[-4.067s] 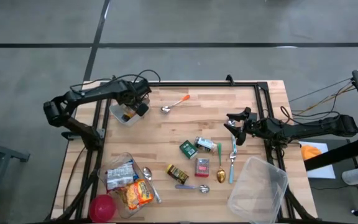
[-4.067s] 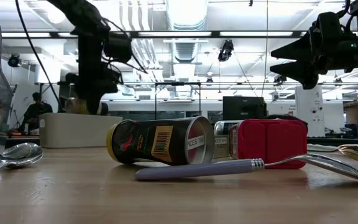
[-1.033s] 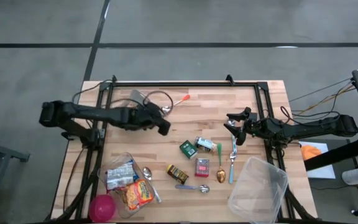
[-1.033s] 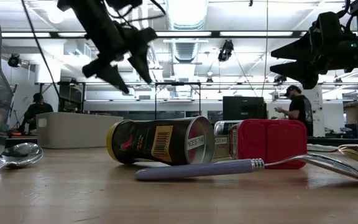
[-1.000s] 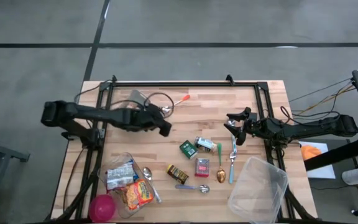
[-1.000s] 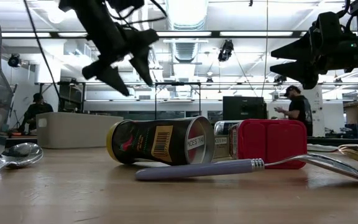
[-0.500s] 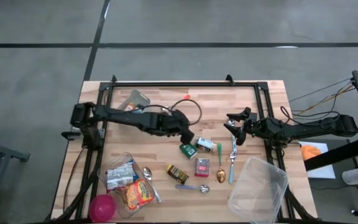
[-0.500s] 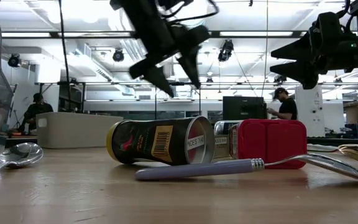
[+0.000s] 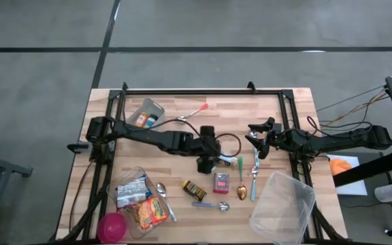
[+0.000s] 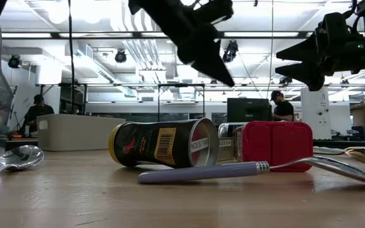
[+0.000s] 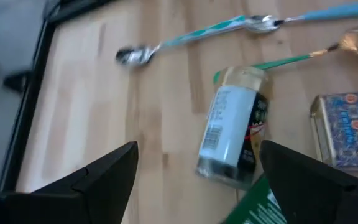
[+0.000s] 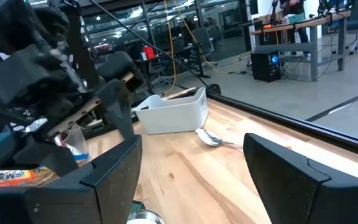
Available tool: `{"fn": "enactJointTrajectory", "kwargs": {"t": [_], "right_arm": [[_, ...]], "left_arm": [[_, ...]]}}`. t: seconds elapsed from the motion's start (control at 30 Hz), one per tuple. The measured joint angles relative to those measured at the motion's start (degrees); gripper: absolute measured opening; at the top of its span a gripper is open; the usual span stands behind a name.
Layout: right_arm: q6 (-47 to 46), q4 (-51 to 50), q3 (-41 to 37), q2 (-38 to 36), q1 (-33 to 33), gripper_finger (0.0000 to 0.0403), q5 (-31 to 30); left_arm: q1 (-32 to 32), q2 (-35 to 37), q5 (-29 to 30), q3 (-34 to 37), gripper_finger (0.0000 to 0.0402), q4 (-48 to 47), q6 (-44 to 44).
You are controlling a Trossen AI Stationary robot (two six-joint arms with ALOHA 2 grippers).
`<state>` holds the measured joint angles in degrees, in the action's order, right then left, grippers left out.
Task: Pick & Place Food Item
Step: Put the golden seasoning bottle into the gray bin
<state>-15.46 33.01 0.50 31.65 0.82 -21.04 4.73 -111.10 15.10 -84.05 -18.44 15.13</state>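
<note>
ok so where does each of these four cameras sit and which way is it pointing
High view: above the table, looking straight down; both arms show.
Low view: at tabletop height, looking level across it; both grippers hang in from above.
Left wrist view: on the left arm, looking down past its open fingers.
Right wrist view: on the right arm, looking across the table past its own open fingers.
Shared: high and left wrist views both show the jar.

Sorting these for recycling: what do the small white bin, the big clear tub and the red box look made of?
The white bin looks like matte opaque plastic, with rounded moulded corners. The clear tub seems thin glossy plastic: the wood shows through it. The red box has a dull, soft-edged surface with a centre seam; card or plastic, hard to say.
</note>
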Motion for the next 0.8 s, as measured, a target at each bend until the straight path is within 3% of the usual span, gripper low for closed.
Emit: {"fn": "enactJointTrajectory", "kwargs": {"t": [0.2, 0.4, 0.8], "right_arm": [[0.02, 0.0, -0.01, 0.01, 0.02, 0.0276, 0.02], [0.02, -0.03, -0.01, 0.01, 0.02, 0.0276, 0.02], [0.02, -0.27, -0.01, 0.01, 0.02, 0.0276, 0.04]], "left_arm": [[-1.14, -1.23, -10.11, 0.0, 0.0337, 6.95, 5.75], [-3.38, -5.21, -17.25, 0.0, 0.0337, 9.22, 5.99], [-4.51, -11.11, -18.43, -0.04, 0.0337, 11.83, 4.52]]}}
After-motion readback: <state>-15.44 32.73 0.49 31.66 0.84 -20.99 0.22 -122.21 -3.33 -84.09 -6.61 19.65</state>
